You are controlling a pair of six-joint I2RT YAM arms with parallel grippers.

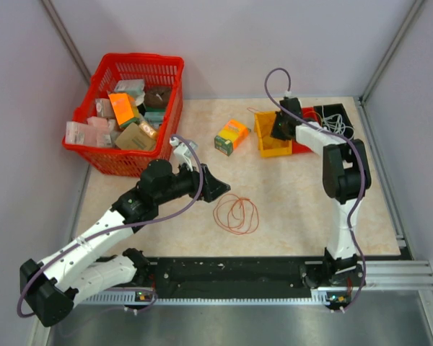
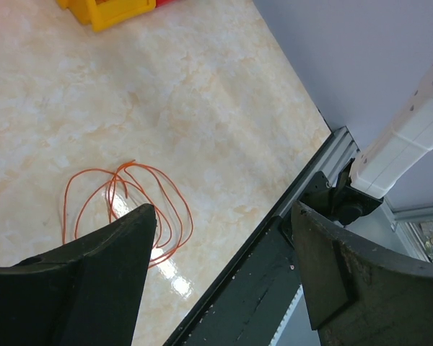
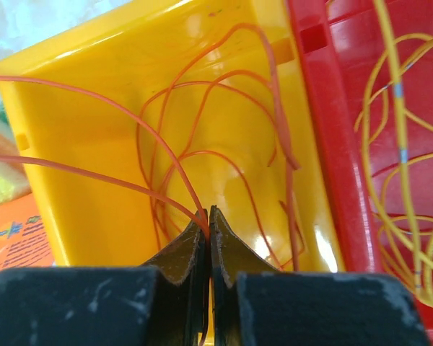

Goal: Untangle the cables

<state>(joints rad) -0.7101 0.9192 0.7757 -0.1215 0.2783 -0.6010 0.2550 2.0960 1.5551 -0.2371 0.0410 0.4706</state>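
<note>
One orange-red cable (image 1: pixel 237 214) lies in loose loops on the table; the left wrist view shows it (image 2: pixel 123 198) on the table beyond the left finger (image 2: pixel 130 245). My left gripper (image 1: pixel 215 186) hangs open just left of those loops, holding nothing (image 2: pixel 224 216). My right gripper (image 1: pixel 276 132) reaches into the yellow bin (image 1: pixel 268 144). There it is shut (image 3: pixel 208 213) on a thin orange cable (image 3: pixel 185 182), whose other loops lie in the bin (image 3: pixel 72 144). Yellow cables (image 3: pixel 400 94) lie in the red bin (image 3: pixel 332 144) beside it.
A red basket (image 1: pixel 94 155) full of packets stands at the back left. An orange and green box (image 1: pixel 232 135) sits mid-table. A black bin (image 1: pixel 337 115) with white cables is at the back right. A black rail (image 1: pixel 231 270) runs along the near edge.
</note>
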